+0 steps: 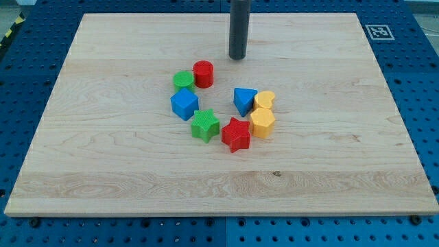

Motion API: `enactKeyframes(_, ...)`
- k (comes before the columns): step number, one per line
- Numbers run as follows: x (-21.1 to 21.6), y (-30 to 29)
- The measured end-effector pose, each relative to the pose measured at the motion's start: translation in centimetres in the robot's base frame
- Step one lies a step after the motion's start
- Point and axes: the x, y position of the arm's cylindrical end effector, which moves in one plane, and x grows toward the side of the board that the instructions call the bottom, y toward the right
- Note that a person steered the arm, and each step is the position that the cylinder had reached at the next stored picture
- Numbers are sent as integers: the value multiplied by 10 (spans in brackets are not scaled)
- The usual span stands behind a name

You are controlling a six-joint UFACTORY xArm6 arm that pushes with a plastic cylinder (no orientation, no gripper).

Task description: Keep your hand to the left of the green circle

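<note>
The green circle (182, 80) lies on the wooden board just left of centre, touching the red cylinder (203, 73) on its right and the blue cube (184, 103) below it. My tip (237, 57) rests on the board up and to the right of the green circle, right of the red cylinder and apart from every block. The rod rises straight out of the view's top.
A green star (205, 125), a red star (236, 134), a yellow hexagon (262, 123), a yellow heart (265, 101) and a blue triangle (244, 100) form a ring with the others. The board (103, 171) sits on a blue perforated table. A tag marker (378, 31) is at the top right corner.
</note>
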Motion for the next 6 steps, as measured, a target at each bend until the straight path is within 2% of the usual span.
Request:
enactKeyframes(1, -2, -31)
enactKeyframes(3, 41, -168)
enactKeyframes(6, 118, -165)
